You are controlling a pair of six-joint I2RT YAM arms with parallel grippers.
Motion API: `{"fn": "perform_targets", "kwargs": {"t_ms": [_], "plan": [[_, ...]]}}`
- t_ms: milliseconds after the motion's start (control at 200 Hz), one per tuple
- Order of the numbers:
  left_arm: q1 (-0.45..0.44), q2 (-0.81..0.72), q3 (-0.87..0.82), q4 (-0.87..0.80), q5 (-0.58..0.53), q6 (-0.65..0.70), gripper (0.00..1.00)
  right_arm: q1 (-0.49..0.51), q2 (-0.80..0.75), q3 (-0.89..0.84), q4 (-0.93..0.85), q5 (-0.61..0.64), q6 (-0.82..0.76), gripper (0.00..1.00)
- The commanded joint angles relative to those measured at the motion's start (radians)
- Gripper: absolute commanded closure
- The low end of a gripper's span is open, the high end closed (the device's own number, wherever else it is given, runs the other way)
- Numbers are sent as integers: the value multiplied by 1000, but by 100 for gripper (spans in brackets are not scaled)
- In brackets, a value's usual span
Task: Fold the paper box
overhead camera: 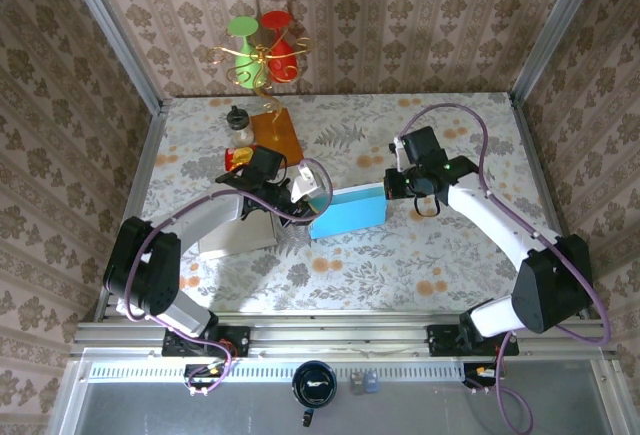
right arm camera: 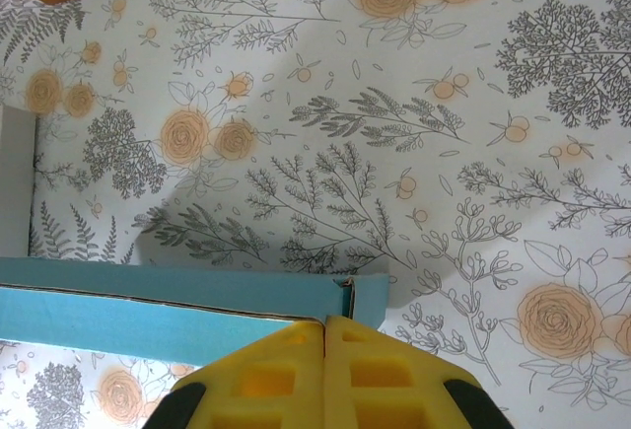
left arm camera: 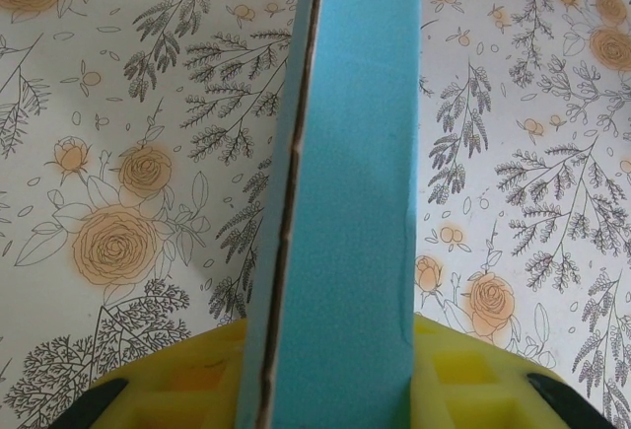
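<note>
Right wrist: right pincer [right arm camera: 323, 342] closed on paper box [right arm camera: 148, 319] edge; left wrist: left pincer [left arm camera: 333, 390] snug around its wall.

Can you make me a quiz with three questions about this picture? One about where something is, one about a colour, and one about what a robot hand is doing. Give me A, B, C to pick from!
1. Where is the paper box?
A) between the left gripper and the right gripper
B) at the back by the goblets
C) under the bottle

2. What colour is the box?
A) red
B) blue
C) black

3. What is the left gripper doing?
A) hanging wide open
B) holding the bottle
C) shut on the box

Answers:
1 A, one gripper meets each end of it.
2 B, its walls are plain blue.
3 C, the box stands pinched between its yellow fingers.
</note>
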Motion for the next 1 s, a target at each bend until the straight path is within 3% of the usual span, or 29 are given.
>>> {"fn": "perform_targets", "kwargs": {"t_ms": [0,250,385,575,835,995], "plan": [[0,18,0,77,-10,-61,84,36,-37,-67,18,-17,-38,100],[1,18,-2,105,-18,-102,76,78,-109,-161,143,68,-42,100],[0,-19,-29,139,-52,-127,59,85,-102,-141,137,94,-16,100],[5,-103,-102,190,-108,-176,46,93,-85,-114,118,102,-7,100],[7,-211,-170,262,-158,-284,38,112,-77,-91,107,125,15,100],[25,-276,-173,269,-178,-372,42,116,-63,-77,90,134,26,100]]}}
